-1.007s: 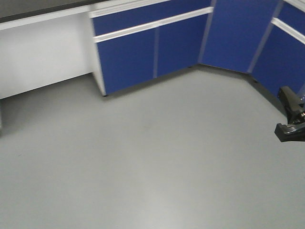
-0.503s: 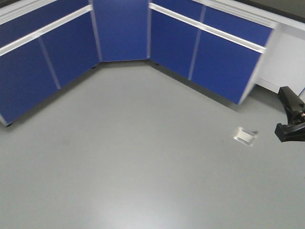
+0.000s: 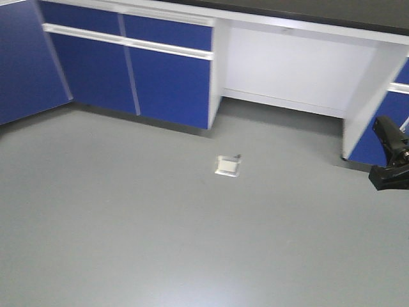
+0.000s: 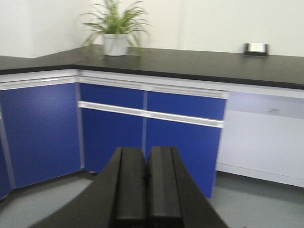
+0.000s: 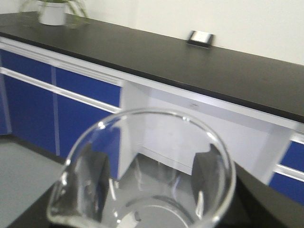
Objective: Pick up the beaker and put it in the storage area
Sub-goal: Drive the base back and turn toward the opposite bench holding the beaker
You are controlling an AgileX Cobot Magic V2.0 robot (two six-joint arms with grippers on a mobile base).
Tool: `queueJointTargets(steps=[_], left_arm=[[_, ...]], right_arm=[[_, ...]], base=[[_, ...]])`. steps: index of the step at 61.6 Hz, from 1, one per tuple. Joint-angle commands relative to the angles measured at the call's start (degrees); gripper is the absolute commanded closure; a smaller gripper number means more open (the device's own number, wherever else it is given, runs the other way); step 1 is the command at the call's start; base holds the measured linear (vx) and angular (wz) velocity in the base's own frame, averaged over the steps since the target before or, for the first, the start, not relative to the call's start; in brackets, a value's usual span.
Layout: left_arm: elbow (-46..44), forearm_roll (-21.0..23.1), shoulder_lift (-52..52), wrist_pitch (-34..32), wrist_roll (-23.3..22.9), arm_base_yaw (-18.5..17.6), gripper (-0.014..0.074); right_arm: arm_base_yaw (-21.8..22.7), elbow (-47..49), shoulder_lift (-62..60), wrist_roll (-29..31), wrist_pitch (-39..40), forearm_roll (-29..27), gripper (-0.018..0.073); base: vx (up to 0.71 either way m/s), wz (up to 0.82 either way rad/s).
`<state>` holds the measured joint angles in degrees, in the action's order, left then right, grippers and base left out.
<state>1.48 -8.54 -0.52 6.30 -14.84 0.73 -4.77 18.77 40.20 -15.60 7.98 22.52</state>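
The grey floor (image 3: 160,243) fills most of the front view, and across the last 1 second the room has swung sideways over it. The corner of the blue cabinets (image 3: 169,83) has slid off to the left, and a white knee recess (image 3: 287,70) under a black top has come in at upper right. The right gripper (image 3: 391,157) has kept its spot at the frame's right edge, so I judge that the base is turning, not the arm. That turn brings the storage area (image 5: 204,66), a long bare matte-black benchtop, in front of both wrist cameras. Carrying is nearly over, though the top is still well apart from the arms and placing is not yet begun.

A potted plant (image 4: 115,28) stands at the benchtop's left end. The left gripper (image 4: 146,190) hangs empty, its 2 jaws pressed together. A small black box with a white faceplate (image 5: 201,38) sits at the back of the top.

The beaker (image 5: 147,190) is clamped in the right gripper, 1 dark finger showing through the glass on each side. It stands upright, mouth up. Its long axis runs vertically, and its pour spout (image 5: 57,213) points to the lower left of the right wrist view.
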Motion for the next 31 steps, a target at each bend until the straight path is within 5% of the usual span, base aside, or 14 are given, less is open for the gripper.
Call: queueJointTargets(steps=[1,31], left_arm=[[1.25,0.32,-1.09,-4.83,-0.33,-0.37,0.0605],[1.25,0.32,-1.09,-4.83,-0.33,-0.37,0.0605]], right_arm=[[-0.01,1.75,-0.20,0.17,4.69,-0.04,0.0567],[-0.01,1.75,-0.20,0.17,4.69,-0.04,0.0567]], base=[[0.18,-0.65],[0.24,-0.49]])
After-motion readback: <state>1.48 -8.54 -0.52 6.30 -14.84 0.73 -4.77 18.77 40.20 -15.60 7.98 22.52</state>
